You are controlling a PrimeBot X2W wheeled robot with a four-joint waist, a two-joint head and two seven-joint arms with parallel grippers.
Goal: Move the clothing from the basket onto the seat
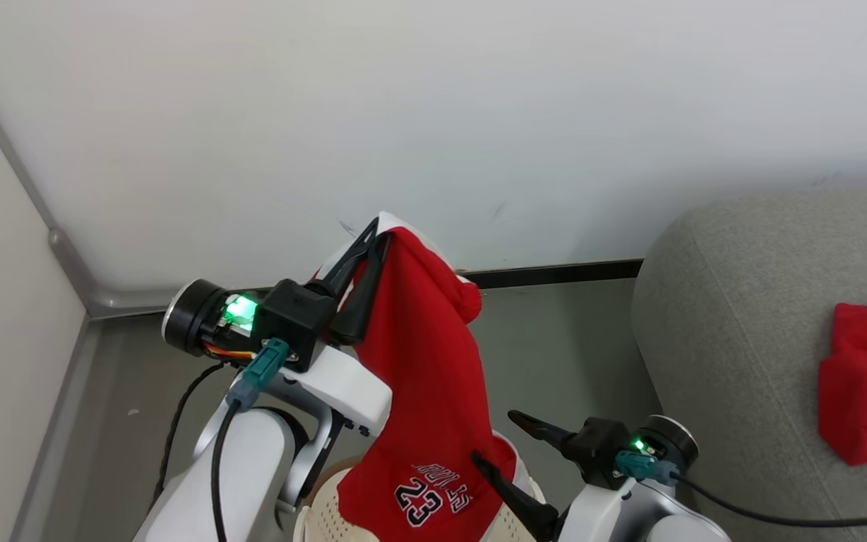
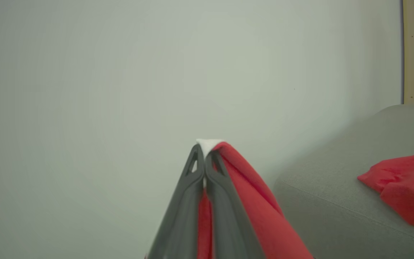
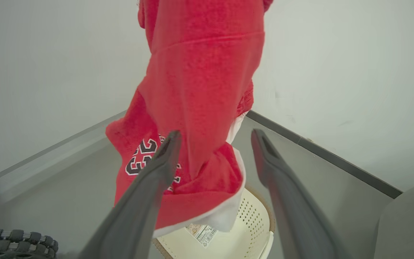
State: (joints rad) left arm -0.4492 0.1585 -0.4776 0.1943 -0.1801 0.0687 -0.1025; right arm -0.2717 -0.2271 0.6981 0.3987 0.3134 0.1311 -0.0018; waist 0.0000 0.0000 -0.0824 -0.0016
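A red garment [image 1: 422, 376] with white trim and a "23" print hangs from my left gripper [image 1: 373, 237], which is shut on its top edge, raised in front of the white wall. In the left wrist view the fingers [image 2: 204, 169] pinch the white trim and red cloth [image 2: 253, 201]. The garment's lower end dangles over the cream perforated basket [image 1: 324, 519] at the bottom edge. My right gripper [image 1: 497, 440] stands open beside the hanging garment [image 3: 199, 108], above the basket [image 3: 250, 230]. Another red piece of clothing [image 1: 866, 380] lies on the grey seat [image 1: 742, 316].
White walls meet in a corner at the left, with a dark baseboard [image 1: 554, 272] along the grey floor [image 1: 554, 354]. The seat [image 2: 336, 216] fills the right side. A ridged black wheel [image 3: 16, 242] shows low in the right wrist view.
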